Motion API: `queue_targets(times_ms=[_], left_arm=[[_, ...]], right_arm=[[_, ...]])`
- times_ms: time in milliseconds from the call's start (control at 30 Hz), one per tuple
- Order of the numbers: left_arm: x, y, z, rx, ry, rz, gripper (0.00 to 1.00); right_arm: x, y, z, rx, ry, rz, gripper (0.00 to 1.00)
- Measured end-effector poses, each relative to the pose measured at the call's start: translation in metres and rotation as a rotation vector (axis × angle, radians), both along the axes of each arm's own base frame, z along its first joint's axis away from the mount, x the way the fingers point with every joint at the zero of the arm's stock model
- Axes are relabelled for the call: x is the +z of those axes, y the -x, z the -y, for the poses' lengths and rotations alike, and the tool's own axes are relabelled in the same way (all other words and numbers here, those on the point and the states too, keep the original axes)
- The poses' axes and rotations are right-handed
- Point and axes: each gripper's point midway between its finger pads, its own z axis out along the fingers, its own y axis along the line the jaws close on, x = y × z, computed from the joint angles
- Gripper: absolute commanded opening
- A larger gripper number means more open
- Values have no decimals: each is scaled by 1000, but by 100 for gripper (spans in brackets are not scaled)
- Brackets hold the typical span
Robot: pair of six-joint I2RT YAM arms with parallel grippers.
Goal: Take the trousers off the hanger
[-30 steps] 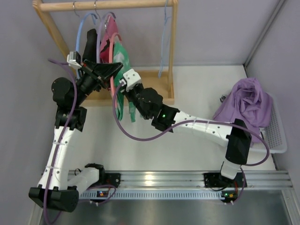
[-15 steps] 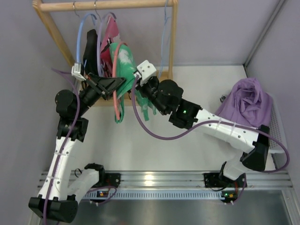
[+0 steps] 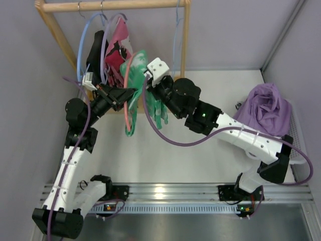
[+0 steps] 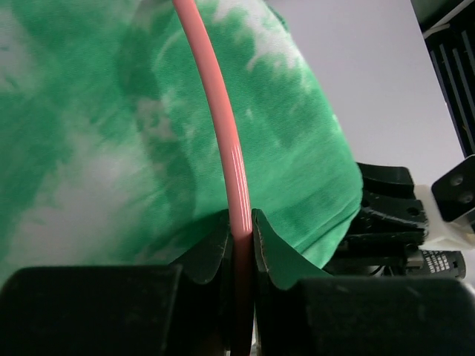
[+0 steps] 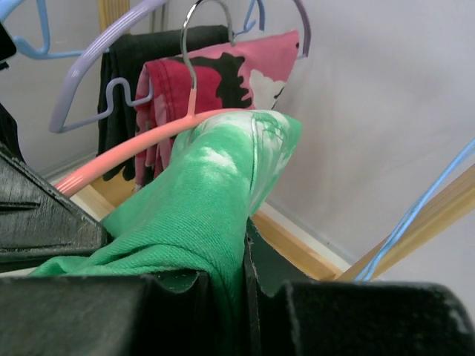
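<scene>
The green trousers (image 3: 145, 95) with whitish blotches hang over the salmon-pink hanger (image 3: 125, 100), held in the air in front of the wooden rack. My left gripper (image 3: 126, 93) is shut on the hanger's pink bar (image 4: 230, 163), with the trousers (image 4: 111, 126) draped behind it. My right gripper (image 3: 149, 85) is shut on a bunched fold of the trousers (image 5: 200, 215) just right of the hanger bar (image 5: 141, 144). The hanger's metal hook (image 5: 191, 44) is free of the rail.
The wooden rack (image 3: 115, 6) at the back holds light blue hangers (image 3: 85, 35), a lilac hanger (image 3: 108, 30) and a pink-and-black garment (image 3: 118, 42). A purple cloth (image 3: 266, 113) lies in a white basket (image 3: 298, 145) at the right.
The left gripper has moved down and the right gripper up and slightly to the right, keeping hanger and trousers in front of the rack. The right arm has swung up and over, drawing the green fabric to the right of the hanger.
</scene>
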Motion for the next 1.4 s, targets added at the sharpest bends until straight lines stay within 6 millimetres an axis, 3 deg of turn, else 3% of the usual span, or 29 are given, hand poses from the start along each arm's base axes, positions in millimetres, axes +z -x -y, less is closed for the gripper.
queue_targets(times_ms=[367,533,733,900,1033,1133,1200,1267,1400], left_arm=[[-4,-6,0,1,4,-14,0],[-27,-14,0,10,-12,-91,0],[-65,-21,1,13,-52,-206,0],[-68,-16,5,-10,-86,-188,0],[-66,-6,11,-47,-113,-151,0],[-64,0,13,-64,-126,-125,0],[-64,1,14,-69,-134,-115,0],[-64,2,15,-74,-144,-104,0],[-66,7,21,-98,-173,-72,0]], right_arm=[[91,1,29,-36,-146,129,0],[130,6,44,-49,-225,189,0],[197,26,90,-75,-392,301,0],[243,42,154,-136,-514,391,0],[259,43,222,-245,-583,429,0],[257,43,272,-353,-602,443,0],[247,48,316,-456,-609,443,0],[232,59,354,-561,-599,445,0],[200,87,411,-768,-561,422,0]])
